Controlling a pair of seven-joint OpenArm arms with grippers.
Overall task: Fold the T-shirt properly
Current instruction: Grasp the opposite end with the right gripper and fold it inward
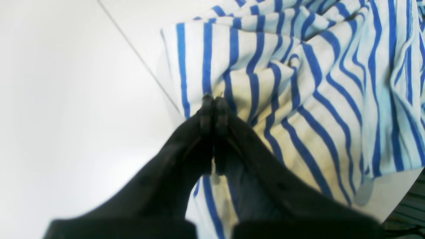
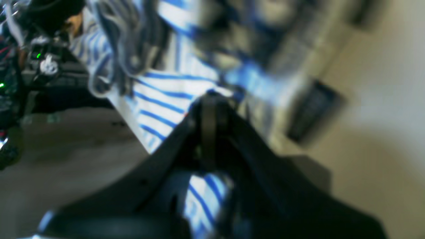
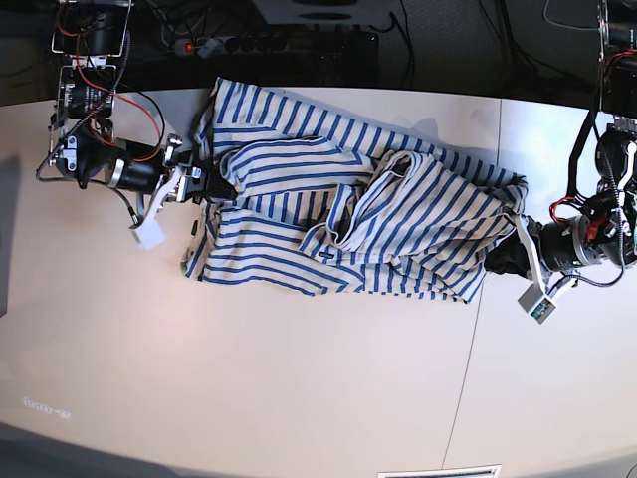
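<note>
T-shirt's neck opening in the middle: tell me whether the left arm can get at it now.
Probably not right away: the left gripper is shut on the T-shirt at its edge, so it must let go first. Nothing else blocks the neck opening.

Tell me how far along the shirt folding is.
Early stage. The T-shirt lies spread but rumpled on the table, with no neat fold visible. Left gripper and right gripper are pinching opposite ends. Smoothing and all folds remain.
</note>
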